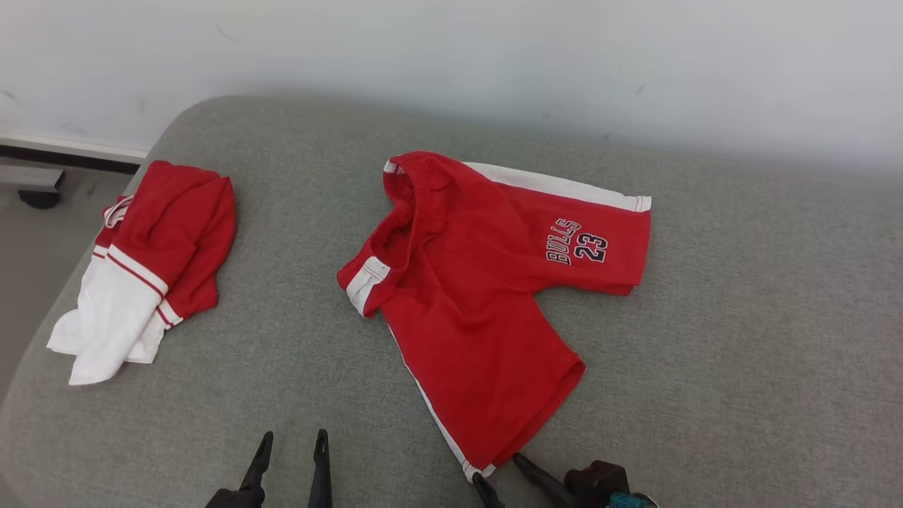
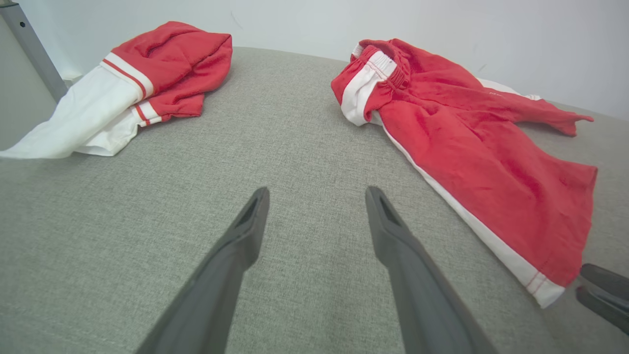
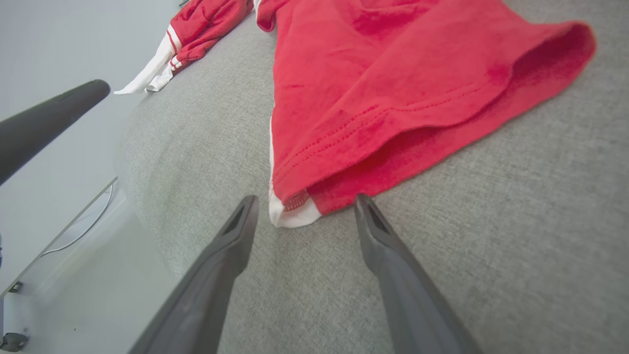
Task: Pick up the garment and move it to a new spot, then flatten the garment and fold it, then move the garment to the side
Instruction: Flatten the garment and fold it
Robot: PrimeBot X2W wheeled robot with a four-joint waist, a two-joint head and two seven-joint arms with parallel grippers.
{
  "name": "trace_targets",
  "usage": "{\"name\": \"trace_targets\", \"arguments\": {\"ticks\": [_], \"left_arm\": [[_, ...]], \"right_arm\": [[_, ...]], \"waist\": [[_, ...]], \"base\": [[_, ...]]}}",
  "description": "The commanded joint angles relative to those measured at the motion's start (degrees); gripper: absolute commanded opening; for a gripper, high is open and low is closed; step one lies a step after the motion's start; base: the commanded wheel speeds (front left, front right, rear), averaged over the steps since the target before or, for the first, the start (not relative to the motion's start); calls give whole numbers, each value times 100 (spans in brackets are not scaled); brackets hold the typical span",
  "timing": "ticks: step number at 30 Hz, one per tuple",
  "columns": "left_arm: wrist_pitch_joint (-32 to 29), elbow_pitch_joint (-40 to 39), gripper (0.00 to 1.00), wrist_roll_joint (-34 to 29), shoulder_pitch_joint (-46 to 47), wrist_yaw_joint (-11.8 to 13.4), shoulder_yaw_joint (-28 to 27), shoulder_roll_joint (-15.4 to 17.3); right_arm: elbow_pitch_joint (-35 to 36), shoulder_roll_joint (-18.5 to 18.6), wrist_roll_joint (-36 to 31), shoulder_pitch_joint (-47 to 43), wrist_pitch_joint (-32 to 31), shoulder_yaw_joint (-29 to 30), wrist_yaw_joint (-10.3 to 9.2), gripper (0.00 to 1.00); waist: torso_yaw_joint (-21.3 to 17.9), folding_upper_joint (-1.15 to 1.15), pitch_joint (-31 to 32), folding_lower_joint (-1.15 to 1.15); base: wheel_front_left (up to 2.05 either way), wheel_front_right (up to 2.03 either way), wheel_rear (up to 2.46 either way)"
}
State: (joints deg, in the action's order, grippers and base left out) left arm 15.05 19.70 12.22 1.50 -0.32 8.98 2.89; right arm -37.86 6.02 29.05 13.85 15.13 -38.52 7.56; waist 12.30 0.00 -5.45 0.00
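Grey cushion [image 1: 741, 367], two red garments: shorts [image 1: 480, 289], folded bundle [image 1: 169, 233]. My left end effector [image 1: 294, 433] and right end effector [image 1: 498, 468] point forward, released, near edge.

Tally from my remote station.

Garments: I count two, both red with white trim. One is a pair of shorts [image 1: 480, 296], the other a bundled garment [image 1: 155, 261].

On the shorts I count two leg openings, two white side stripes and one block of lettering [image 1: 577, 241].

Grippers: two, the left gripper [image 1: 294, 435] and the right gripper [image 1: 499, 469]. Each has two dark fingers [image 2: 236, 255], so four by my count.

Surfaces: one grey cushion [image 1: 705, 353] under everything, and one pale wall [image 1: 494, 56] behind it.
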Motion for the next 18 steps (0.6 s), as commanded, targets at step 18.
{"name": "trace_targets", "arguments": {"ticks": [18], "left_arm": [[19,119,100,-108,34,-48,43,-2]], "right_arm": [[138,-48,-28,128,0,168,-15,70]], "waist": [[312,0,-130,0]], "base": [[0,0,0]]}}
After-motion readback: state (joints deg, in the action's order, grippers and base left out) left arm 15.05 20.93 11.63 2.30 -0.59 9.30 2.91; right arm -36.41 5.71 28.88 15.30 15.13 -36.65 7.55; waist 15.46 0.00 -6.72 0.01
